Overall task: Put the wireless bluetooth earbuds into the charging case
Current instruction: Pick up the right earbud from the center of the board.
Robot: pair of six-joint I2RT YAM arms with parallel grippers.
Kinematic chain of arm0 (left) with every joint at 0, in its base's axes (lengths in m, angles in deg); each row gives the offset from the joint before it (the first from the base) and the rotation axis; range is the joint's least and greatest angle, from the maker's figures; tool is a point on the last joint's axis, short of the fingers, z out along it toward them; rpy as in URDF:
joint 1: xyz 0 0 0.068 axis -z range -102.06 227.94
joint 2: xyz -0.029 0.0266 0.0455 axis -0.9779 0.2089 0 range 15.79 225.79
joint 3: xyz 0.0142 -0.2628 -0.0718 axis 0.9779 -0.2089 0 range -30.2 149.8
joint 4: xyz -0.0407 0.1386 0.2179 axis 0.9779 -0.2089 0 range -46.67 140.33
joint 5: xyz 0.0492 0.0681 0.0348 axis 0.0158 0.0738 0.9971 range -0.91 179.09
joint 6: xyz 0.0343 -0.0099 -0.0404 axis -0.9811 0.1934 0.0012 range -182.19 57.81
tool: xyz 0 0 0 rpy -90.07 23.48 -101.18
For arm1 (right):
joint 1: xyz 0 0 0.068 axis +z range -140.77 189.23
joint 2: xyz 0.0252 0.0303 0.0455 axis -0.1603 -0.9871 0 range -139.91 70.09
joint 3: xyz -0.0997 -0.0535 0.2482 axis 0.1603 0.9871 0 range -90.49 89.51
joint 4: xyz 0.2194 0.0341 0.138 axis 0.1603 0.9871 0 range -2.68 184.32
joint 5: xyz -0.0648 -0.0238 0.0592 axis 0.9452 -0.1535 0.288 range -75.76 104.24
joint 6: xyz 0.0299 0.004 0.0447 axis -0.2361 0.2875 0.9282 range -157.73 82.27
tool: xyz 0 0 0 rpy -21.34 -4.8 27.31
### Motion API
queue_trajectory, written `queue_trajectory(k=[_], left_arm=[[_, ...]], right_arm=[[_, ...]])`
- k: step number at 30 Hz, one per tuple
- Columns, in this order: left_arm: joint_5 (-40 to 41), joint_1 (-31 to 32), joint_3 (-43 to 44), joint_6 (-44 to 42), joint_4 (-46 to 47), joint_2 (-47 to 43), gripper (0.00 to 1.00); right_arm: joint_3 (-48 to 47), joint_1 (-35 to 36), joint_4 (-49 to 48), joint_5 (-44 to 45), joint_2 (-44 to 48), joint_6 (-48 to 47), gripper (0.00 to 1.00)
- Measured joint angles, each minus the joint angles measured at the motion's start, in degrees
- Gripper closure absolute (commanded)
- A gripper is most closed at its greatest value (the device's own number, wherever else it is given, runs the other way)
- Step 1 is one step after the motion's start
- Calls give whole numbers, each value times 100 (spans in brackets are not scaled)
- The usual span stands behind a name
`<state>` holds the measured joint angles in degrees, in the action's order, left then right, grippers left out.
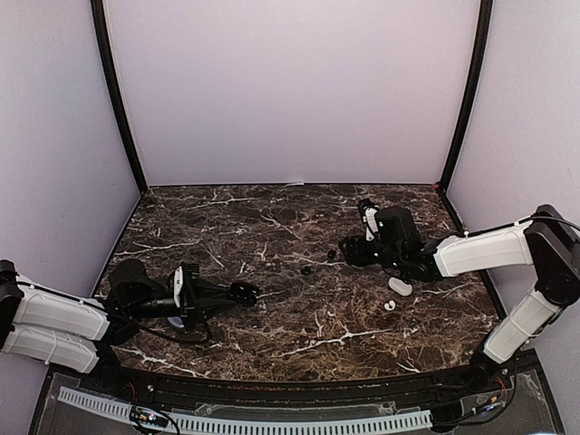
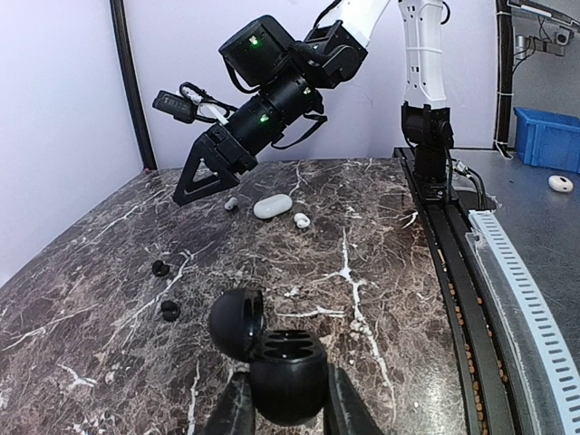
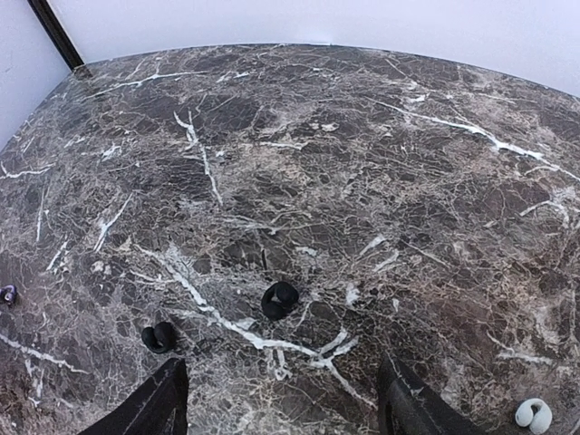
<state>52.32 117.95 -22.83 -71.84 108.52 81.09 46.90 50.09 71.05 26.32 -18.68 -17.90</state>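
Note:
My left gripper [image 1: 227, 294] is shut on the base of an open black charging case [image 2: 288, 372], lid [image 2: 237, 323] swung to the left and both sockets empty. The case also shows in the top view [image 1: 243, 292]. Two black earbuds lie on the marble between the arms [image 1: 331, 255] [image 1: 305, 269]. In the right wrist view one [image 3: 280, 300] lies just ahead of my open, empty right gripper [image 3: 281, 399] and the other [image 3: 160, 337] near its left finger. A closed white case [image 1: 400, 286] and a white earbud [image 1: 389, 305] lie by the right arm.
In the left wrist view a second white earbud [image 2: 231, 203] lies beside the white case [image 2: 273, 206], under the right gripper [image 2: 204, 177]. A blue bin [image 2: 548, 136] stands off the table to the right. Black frame posts stand at the back corners.

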Motion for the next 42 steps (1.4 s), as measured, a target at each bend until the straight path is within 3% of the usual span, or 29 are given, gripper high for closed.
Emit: queue_trajectory(k=[39,42], left_arm=[[-90,0,13,2,46,369,94],[-94,2,24,2,46,369,94]], right_arm=[[-717,-566,1075,-345,-710,-138,30],[-828,-597,1209,-352,-758,-155,34]])
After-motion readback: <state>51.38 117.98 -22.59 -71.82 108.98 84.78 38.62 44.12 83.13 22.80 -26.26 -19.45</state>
